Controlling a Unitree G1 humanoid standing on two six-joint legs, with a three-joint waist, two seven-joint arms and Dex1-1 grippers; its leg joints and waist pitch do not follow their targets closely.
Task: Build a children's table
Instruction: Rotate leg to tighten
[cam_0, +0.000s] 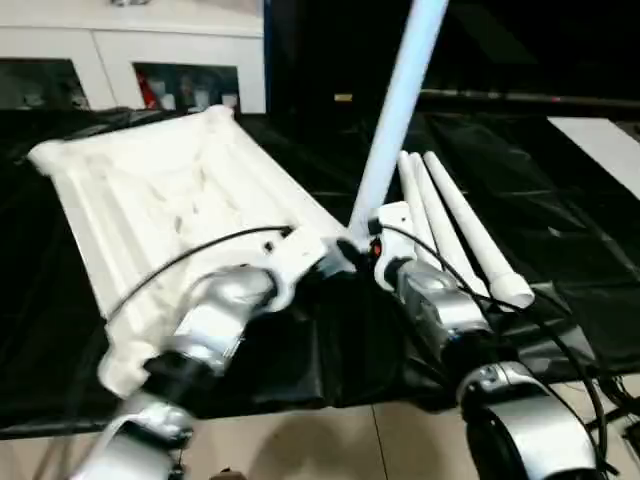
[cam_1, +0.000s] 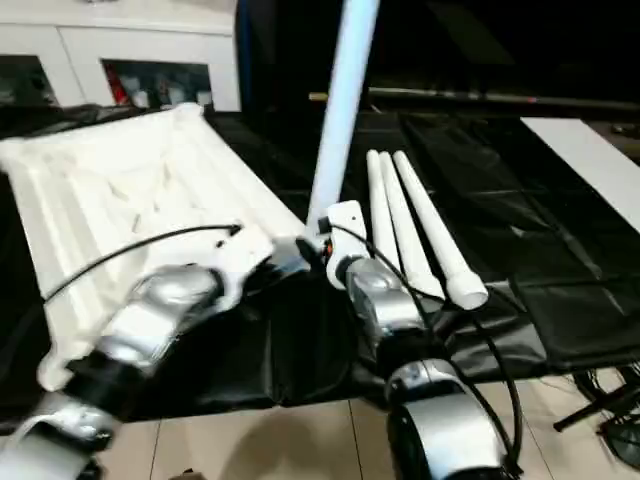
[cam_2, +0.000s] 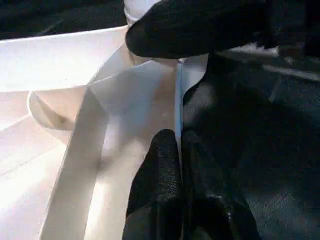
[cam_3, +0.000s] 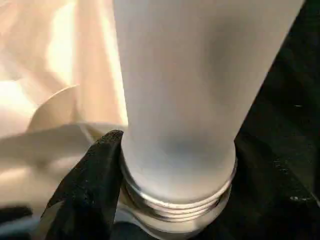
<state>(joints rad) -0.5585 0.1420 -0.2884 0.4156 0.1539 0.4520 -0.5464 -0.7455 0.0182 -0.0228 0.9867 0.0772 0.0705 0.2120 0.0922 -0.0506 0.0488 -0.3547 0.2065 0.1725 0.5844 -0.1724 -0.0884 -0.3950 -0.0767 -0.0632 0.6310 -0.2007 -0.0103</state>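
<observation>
While the ribbed slab (cam_0: 160, 190) lies underside-up on the black tabletop (cam_0: 560, 230), no leg looks seated: right pincer (cam_0: 366, 242) grips 1 leg (cam_0: 400, 100) upright at its corner, thread exposed; 3 spare legs (cam_0: 445, 215) lie beside; left pincer (cam_2: 177, 142) closed at slab's rim.

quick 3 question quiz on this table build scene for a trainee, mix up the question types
1. True or false: the tabletop lies with its ribbed underside up.
2. How many legs lie loose on the black cloth? A) one B) three C) four
3. Fill in: the right tool holds the raised leg near its ______ end.

Key
1. True.
2. B, three, side by side to the robot's right of the tabletop.
3. Threaded; the right wrist view shows the screw rings just by the black finger. The left tool is shut on the tabletop's edge wall beside a corner socket.
</observation>
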